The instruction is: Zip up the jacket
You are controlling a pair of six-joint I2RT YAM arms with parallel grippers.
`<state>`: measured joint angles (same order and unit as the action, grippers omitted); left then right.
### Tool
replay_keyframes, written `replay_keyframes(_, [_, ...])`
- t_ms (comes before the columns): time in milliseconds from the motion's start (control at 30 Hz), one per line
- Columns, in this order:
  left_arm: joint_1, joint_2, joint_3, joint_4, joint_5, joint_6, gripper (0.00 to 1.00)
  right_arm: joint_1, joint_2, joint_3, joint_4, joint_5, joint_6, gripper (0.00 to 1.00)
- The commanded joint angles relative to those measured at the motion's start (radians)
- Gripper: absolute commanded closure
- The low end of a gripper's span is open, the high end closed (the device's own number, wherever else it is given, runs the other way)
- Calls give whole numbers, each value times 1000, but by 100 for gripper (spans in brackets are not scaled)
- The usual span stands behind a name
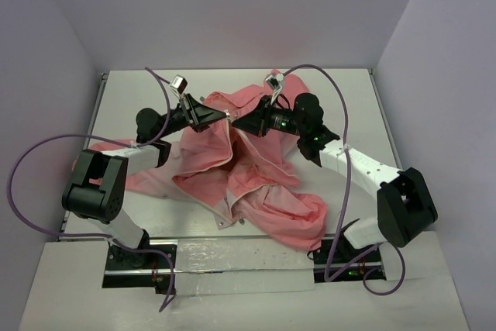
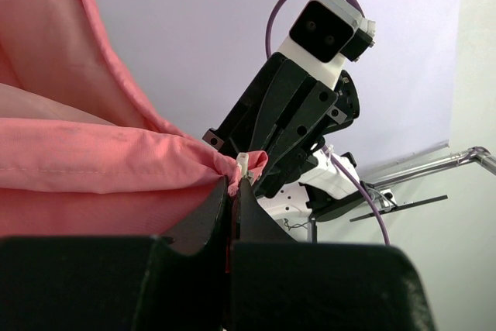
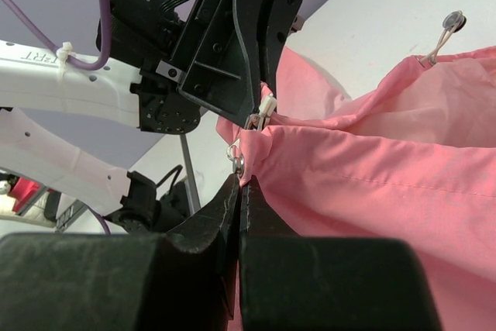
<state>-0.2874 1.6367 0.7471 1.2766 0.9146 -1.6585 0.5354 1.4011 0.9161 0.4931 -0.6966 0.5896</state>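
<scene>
The salmon-pink jacket (image 1: pixel 256 184) lies rumpled across the middle of the table, its front open and paler lining showing. Both grippers meet above it, lifting its front edges. My left gripper (image 1: pixel 225 117) is shut on one pink edge (image 2: pixel 116 153), a white zipper end (image 2: pixel 242 165) poking out above its fingertips. My right gripper (image 1: pixel 235 123) is shut on the other edge (image 3: pixel 372 191), right beside a metal snap (image 3: pixel 238 162). In each wrist view the other gripper faces mine, almost touching.
A jacket sleeve (image 1: pixel 147 182) lies under the left arm. A drawstring with a metal tip (image 3: pixel 449 22) hangs from the fabric. Purple cables (image 1: pixel 341 114) loop over both arms. White walls enclose the table (image 1: pixel 356 98) on three sides.
</scene>
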Motion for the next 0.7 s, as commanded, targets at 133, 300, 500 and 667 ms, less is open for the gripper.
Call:
replay_keyframes(133, [-6,-15,30,569,13,-4,100,-11,-63,-41,61,21,8,100])
replay_keyframes(300, [-6,-14,32,579,33,-12,100,-52,-56,-91,172,-49,71,100])
replay_keyframes(500, [-6,-21,46,583,70,-17,100,-55,-27,-111,302,-85,147,100])
replay_keyframes(667, [-6,-19,48,583,72,-17,100,-57,2,-87,350,-111,192,100])
